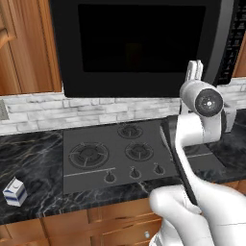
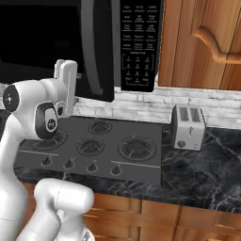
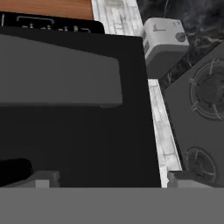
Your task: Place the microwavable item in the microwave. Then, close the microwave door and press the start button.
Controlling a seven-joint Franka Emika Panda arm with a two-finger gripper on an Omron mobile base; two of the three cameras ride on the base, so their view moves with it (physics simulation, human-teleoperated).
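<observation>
The microwave [image 1: 139,45] is mounted above the stove [image 1: 125,153], between wooden cabinets [image 2: 202,42]. Its door [image 2: 56,42] is partly open, with the dark window facing the room and the long curved handle [image 2: 94,52] standing upright just left of the keypad [image 2: 139,44].

The gripper [image 1: 194,72] is raised in front of the door's lower right part, close to the handle, with its pale fingers [image 2: 67,84] pointing upward. In the hand view the two finger tips [image 3: 43,179] are seen well apart at the bottom corners, so the jaws are spread wide and nothing is held between them. The handle is seen there as a broad grey bar [image 3: 61,72] across the black door.

The cup cannot be seen on the counter [image 2: 202,169] or the stove; whether it sits behind the dark window cannot be told.

A milk carton [image 1: 15,191] stands on the counter at the far left, well apart from the stove. A toaster [image 2: 188,127] stands just right of the stove, against the tiled wall [image 1: 33,110]
</observation>
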